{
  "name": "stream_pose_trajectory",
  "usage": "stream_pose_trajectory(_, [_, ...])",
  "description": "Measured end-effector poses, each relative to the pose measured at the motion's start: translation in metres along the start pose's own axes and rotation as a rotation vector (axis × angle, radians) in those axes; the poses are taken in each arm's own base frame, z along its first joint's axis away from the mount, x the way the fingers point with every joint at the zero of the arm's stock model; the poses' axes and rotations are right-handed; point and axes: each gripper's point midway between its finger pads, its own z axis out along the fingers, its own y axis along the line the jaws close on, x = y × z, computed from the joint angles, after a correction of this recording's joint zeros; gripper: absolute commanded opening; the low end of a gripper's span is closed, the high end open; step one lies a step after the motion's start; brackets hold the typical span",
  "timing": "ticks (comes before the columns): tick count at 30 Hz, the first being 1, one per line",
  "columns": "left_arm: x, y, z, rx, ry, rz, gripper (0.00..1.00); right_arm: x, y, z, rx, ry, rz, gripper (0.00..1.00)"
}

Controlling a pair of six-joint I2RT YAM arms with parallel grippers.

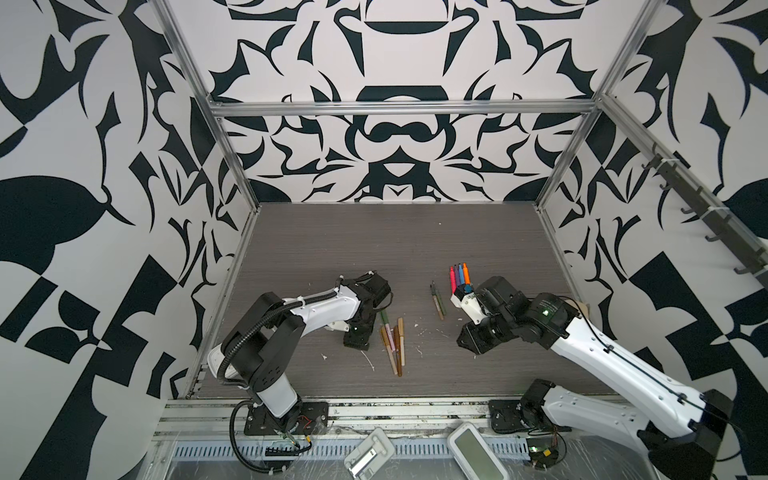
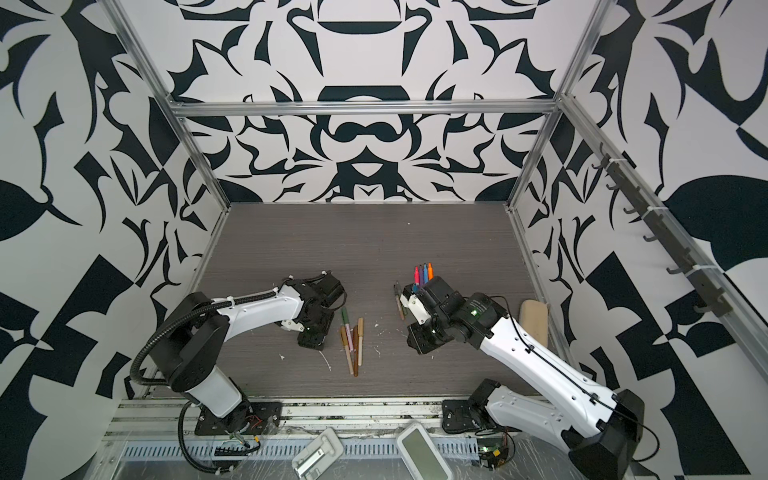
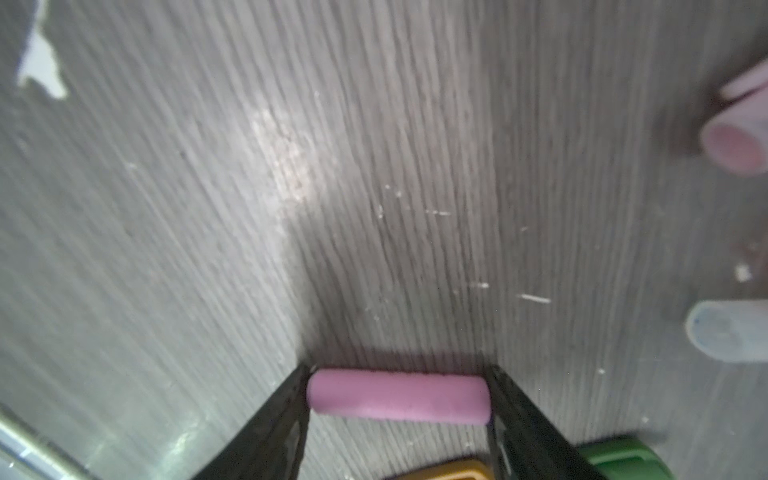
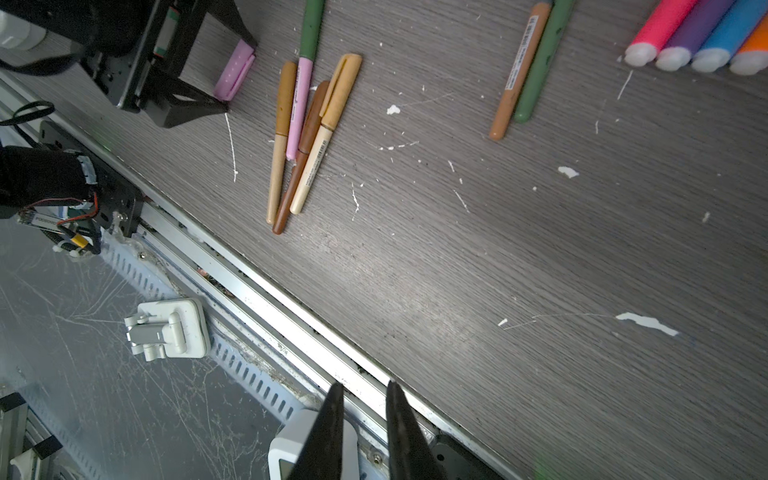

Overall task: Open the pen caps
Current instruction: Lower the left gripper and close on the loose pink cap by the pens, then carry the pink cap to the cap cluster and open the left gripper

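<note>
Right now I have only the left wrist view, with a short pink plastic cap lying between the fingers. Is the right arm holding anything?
Observer: No. The right gripper is empty; its fingers stand a narrow gap apart with nothing between them.
Operator: Where are the nearest pens?
Observer: A loose bundle of tan, brown, pink and green plastic pens lies just right of the left gripper in both top views.
Operator: And the bright ones?
Observer: Four bright plastic markers, pink-red, purple, blue and orange, lie side by side farther back on the right. In the top views their near ends are hidden by the right arm's wrist.
</note>
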Motion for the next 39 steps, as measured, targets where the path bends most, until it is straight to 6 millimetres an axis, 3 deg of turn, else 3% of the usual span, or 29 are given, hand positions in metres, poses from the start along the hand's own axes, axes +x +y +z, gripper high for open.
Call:
stream_pose_trajectory(23, [-0.007, -0.003, -0.002, 0.001, 0.071, -0.066, 0.62, -0.001, 0.002, -0.001, -0.008, -0.005, 0.005, 0.22])
stream_pose_trajectory(29, [-0.039, -0.04, -0.023, 0.015, 0.03, -0.087, 0.61, -0.003, 0.003, -0.002, -0.011, -0.016, 0.006, 0.22])
stream_pose_trajectory(34, [-0.063, -0.084, -0.059, 0.045, -0.012, 0.135, 0.61, -0.005, 0.003, -0.006, -0.01, -0.039, 0.002, 0.22])
stream_pose_trajectory(39, [-0.081, -0.095, -0.083, 0.026, -0.052, 0.414, 0.61, -0.007, 0.003, -0.011, -0.007, -0.073, -0.006, 0.22])
